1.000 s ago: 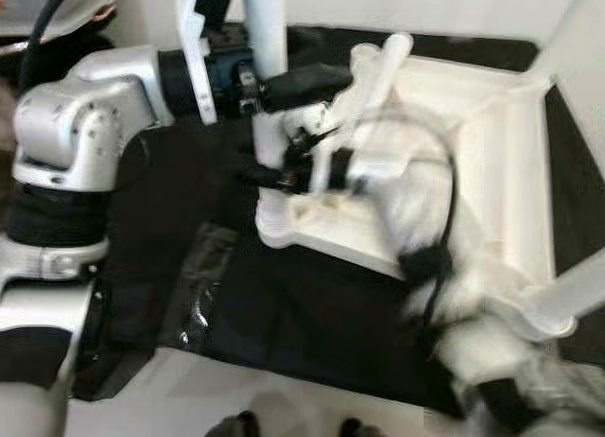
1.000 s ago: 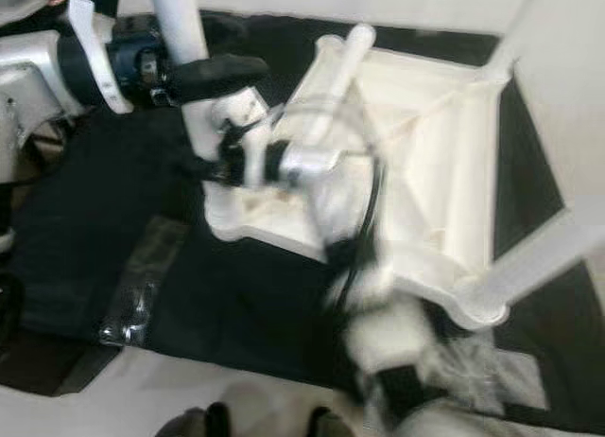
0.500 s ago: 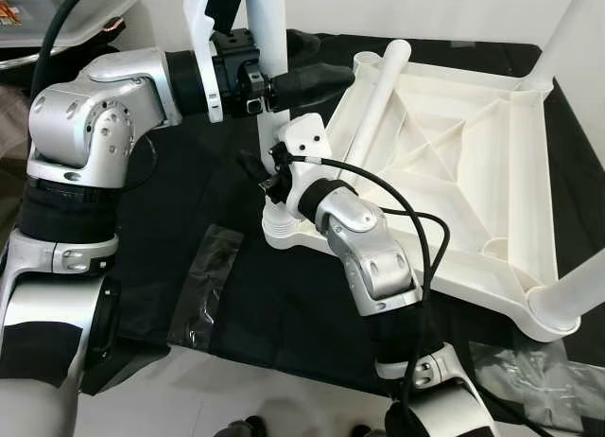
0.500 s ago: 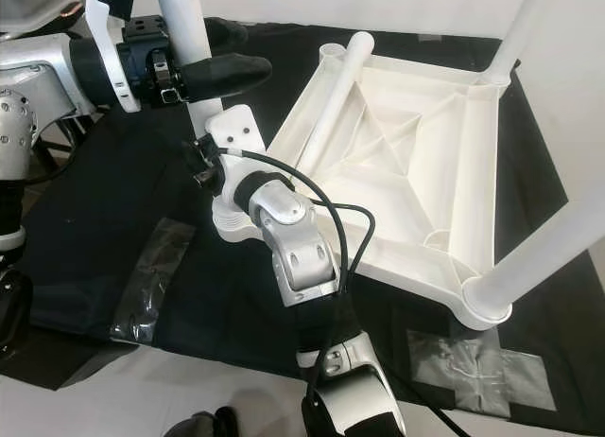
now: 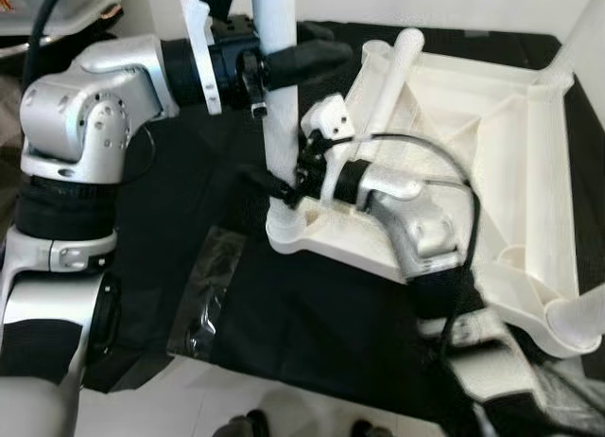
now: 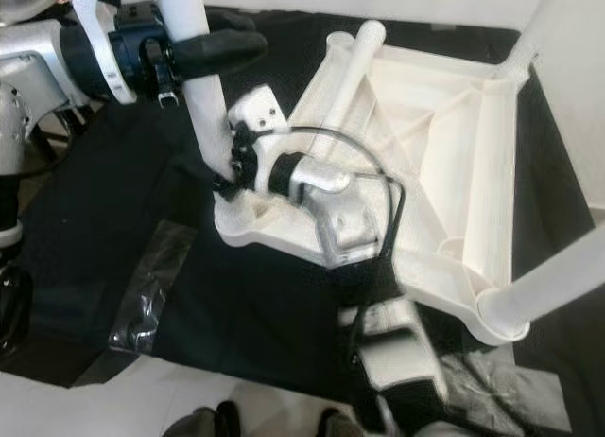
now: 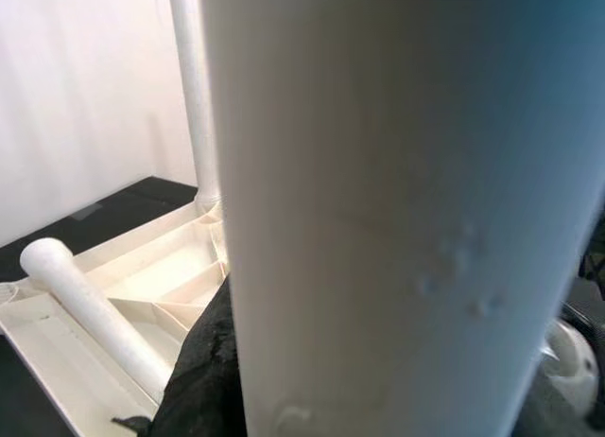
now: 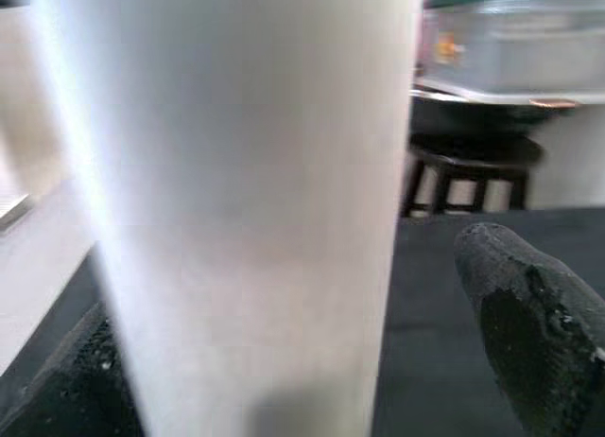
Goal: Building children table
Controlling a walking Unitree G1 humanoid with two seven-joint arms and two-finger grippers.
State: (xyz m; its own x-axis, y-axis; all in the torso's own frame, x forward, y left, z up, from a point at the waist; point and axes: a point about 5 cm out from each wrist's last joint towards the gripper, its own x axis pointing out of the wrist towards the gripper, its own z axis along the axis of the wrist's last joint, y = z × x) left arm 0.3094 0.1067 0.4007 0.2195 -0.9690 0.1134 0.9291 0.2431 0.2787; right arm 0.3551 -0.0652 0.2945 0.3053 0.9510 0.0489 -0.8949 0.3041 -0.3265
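Note:
The white table top [image 5: 544, 172] lies upside down on black cloth. One white leg [image 5: 282, 125] stands upright in its near-left corner socket. My left gripper [image 5: 312, 59] is shut on this leg high up, one black finger [image 6: 227, 47] lying across it. My right gripper [image 5: 279, 186] sits astride the leg just above the socket, open. In the right wrist view the leg [image 8: 246, 201] stands between the fingers, with a gap before one finger [image 8: 529, 333]. A loose leg [image 5: 392, 78] lies across the table top, also seen from the left wrist [image 7: 95, 305].
Two fitted legs rise at the near-right [image 5: 577, 314] and far-right [image 5: 577, 30] corners. Clear plastic wrap [image 5: 203, 295] lies on the cloth to the near left. White floor [image 5: 189, 399] borders the cloth's front edge. A dark stool [image 8: 473, 172] and a plastic bin [image 8: 510, 49] stand beyond.
My right arm has swung its elbow to the right while its gripper stays at the leg's base. The left gripper keeps its hold on the leg. The camera has shifted slightly.

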